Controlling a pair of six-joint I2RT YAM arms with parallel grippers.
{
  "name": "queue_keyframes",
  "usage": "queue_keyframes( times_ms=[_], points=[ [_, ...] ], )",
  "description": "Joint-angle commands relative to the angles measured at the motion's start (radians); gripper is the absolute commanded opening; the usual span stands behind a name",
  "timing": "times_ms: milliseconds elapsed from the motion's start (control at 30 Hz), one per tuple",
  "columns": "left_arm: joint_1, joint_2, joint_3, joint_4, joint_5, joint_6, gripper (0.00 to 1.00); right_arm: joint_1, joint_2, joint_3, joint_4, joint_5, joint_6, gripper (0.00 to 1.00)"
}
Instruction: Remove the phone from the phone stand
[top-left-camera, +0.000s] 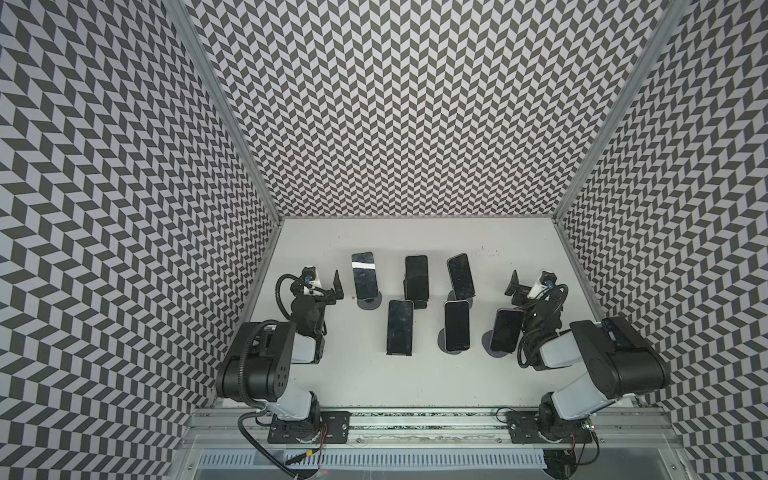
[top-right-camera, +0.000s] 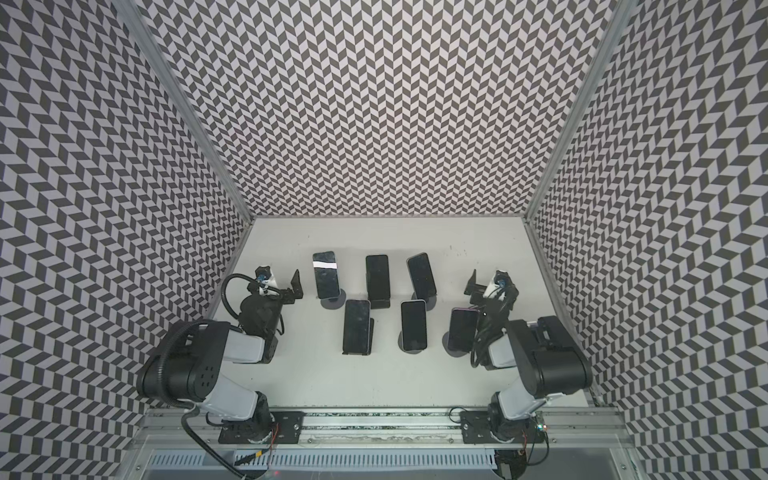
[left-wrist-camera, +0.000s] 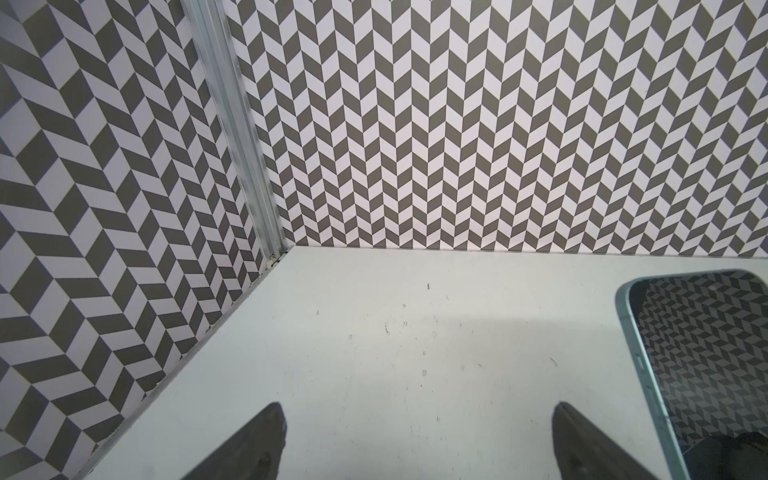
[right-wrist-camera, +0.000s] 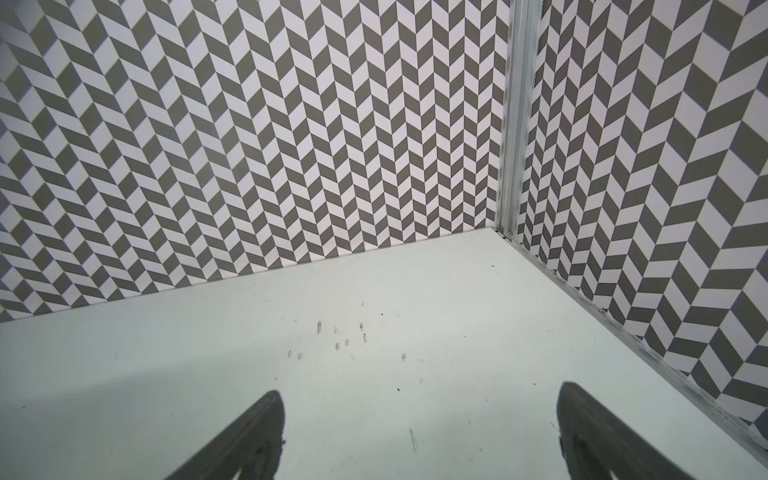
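While left end effector (left-wrist-camera: 417, 411) gapes, phone (left-wrist-camera: 706, 365) near

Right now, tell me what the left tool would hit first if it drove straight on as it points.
Only bare white tabletop lies ahead of the open left tool, so it would probably reach the black-and-white chevron back wall first. The dark-screened pale-blue-edged phone stands off to the side; depth is uncertain.

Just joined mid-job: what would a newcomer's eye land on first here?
The chevron-patterned walls dominate, wrapping three sides of the white table. Six dark phones lean on stands in two rows at its middle, flanked by the open, empty left pincer and right pincer.
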Motion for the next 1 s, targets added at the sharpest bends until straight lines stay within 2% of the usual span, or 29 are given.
queue_keyframes(
  times_ms=[0,967],
  points=[
    [0.002,0.003,-0.005,0.013,0.005,-0.002,1.00,-0.005,-0.005,0.001,0.039,0.012,0.000,0.99],
    [0.002,0.000,-0.011,0.022,0.006,-0.001,1.00,-0.007,-0.016,0.000,0.020,0.015,0.002,0.99]
  ],
)
